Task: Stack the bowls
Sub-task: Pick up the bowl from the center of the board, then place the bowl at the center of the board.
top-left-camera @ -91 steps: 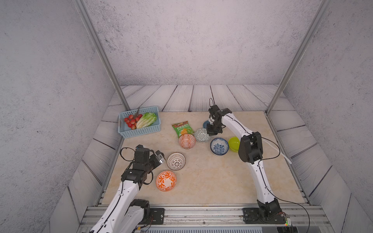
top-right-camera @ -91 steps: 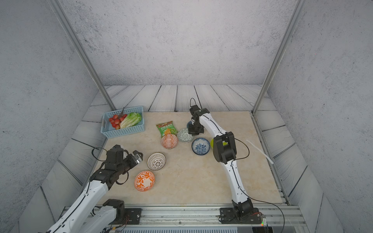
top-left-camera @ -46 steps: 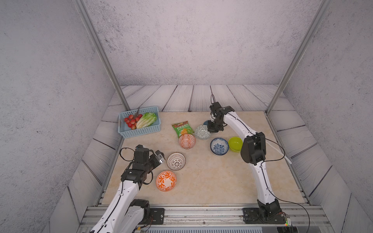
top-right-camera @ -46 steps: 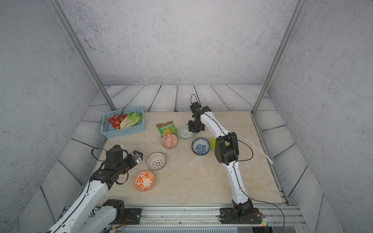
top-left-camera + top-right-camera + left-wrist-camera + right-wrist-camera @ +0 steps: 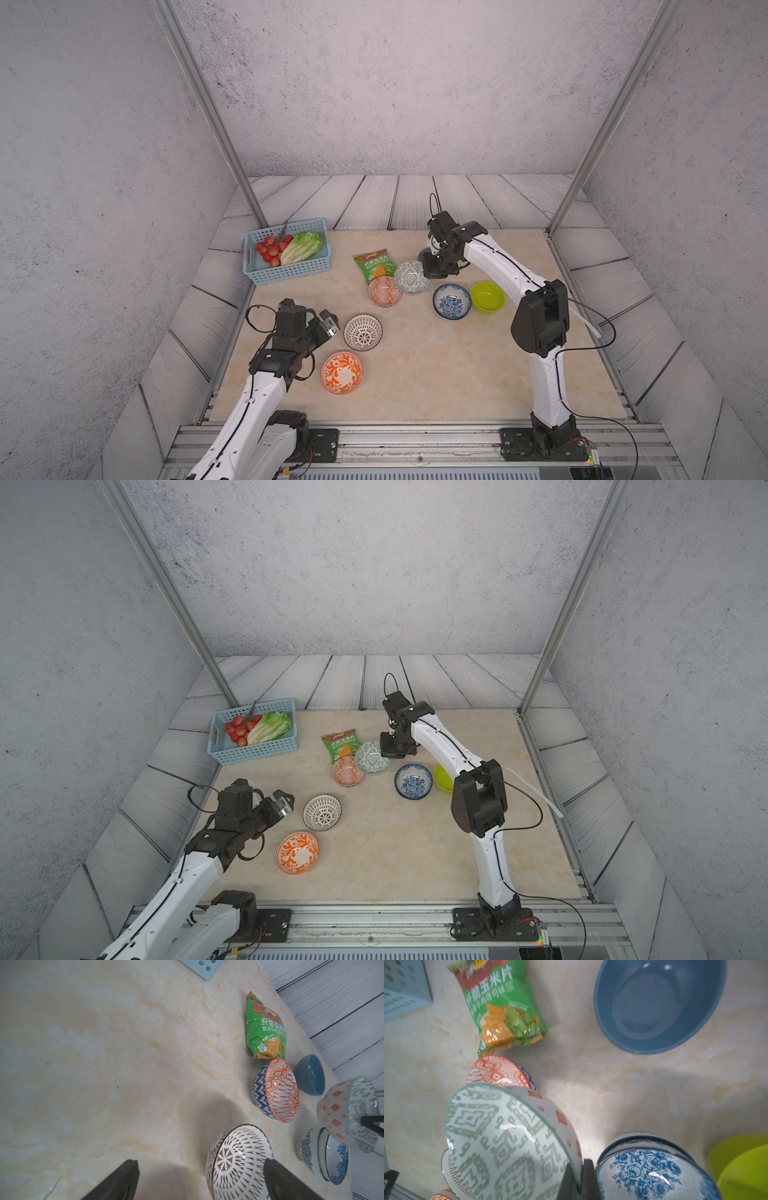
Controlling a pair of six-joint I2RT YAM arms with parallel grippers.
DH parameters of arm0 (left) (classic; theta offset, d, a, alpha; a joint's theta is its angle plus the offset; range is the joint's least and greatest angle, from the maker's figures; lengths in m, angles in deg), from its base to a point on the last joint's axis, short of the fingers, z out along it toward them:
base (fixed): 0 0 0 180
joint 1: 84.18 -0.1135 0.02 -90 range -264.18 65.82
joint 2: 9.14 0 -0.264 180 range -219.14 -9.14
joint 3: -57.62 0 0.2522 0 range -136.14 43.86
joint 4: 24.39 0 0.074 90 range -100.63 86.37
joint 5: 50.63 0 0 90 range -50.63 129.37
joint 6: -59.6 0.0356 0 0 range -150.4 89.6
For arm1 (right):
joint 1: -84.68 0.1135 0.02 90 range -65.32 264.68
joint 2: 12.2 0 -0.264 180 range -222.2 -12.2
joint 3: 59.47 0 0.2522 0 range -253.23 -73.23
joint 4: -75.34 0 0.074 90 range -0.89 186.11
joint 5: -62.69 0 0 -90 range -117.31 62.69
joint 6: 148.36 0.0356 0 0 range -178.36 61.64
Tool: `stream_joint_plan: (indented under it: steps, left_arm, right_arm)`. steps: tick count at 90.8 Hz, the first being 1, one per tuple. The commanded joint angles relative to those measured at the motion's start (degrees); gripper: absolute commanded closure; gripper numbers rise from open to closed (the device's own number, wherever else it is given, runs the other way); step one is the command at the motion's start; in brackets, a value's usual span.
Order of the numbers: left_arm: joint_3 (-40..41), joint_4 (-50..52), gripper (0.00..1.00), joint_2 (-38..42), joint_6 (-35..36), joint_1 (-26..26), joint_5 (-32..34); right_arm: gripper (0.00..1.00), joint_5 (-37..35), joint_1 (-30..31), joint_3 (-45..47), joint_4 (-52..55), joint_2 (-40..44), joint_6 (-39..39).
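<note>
Top views, tally: we count eight bowls, one blue mesh basket (image 5: pixel 291 272), one green snack bag (image 5: pixel 374 264) and two arms over a beige marble-look tabletop (image 5: pixel 436 374).
Bowl make: all are round and much alike in size; the patterned ones look like glossy ceramic, footed.
Held bowl: the grey-green geometric bowl (image 5: pixel 508 1142) has grey-green zigzags inside and is white with orange diamonds outside. It is tilted and appears lifted off the tabletop, between the orange-geometric bowl (image 5: pixel 384 291) and the blue-floral bowls (image 5: pixel 324 1155).
Right arm: the right gripper (image 5: pixel 579 1178) is clamped tight on that bowl's rim, one finger inside and one outside.
Left arm: the left gripper (image 5: pixel 200 1161) has its jaws spread wide with nothing between them, just beside the dark-lattice white bowl (image 5: pixel 363 332).
Nested pair: the blue-floral bowls are two, one sitting in the other.
Orange-geometric bowl: one, orange pattern inside and blue zigzag outside, just beside the snack bag.
Plain bowls: one lime-green bowl (image 5: pixel 487 296) sits just beside the nested pair. One slate-blue bowl (image 5: pixel 658 1005) sits at the far side, mostly hidden by the right arm in both top views.
Front: one orange-scroll bowl (image 5: pixel 341 372), white with orange leaf scrolls, lies near the left arm.
Basket: perforated plastic, rectangular, holding lettuce and red fruit; we cannot tell the fruit's kind.
Bag: crinkled and glossy, lying flat.
</note>
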Motion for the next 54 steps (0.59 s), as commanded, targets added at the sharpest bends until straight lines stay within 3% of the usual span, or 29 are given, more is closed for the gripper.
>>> stream_joint_plan:
  steps: [1,21,54]
  left_arm:
    - [0.7,-0.72,0.0,-0.28,0.24,-0.65,-0.5]
    - [0.67,-0.98,0.0,-0.83,0.26,-0.94,-0.78]
    - [0.61,-1.16,0.0,-1.53,0.2,-1.25,-1.3]
  right_arm:
    - [1.0,-0.83,1.76,1.28,1.61,1.49,-2.23]
    - [1.0,-1.83,2.45,7.96,-0.69,4.42,-2.33]
    - [1.0,-4.54,3.51,8.47,-0.32,2.24,-4.04]
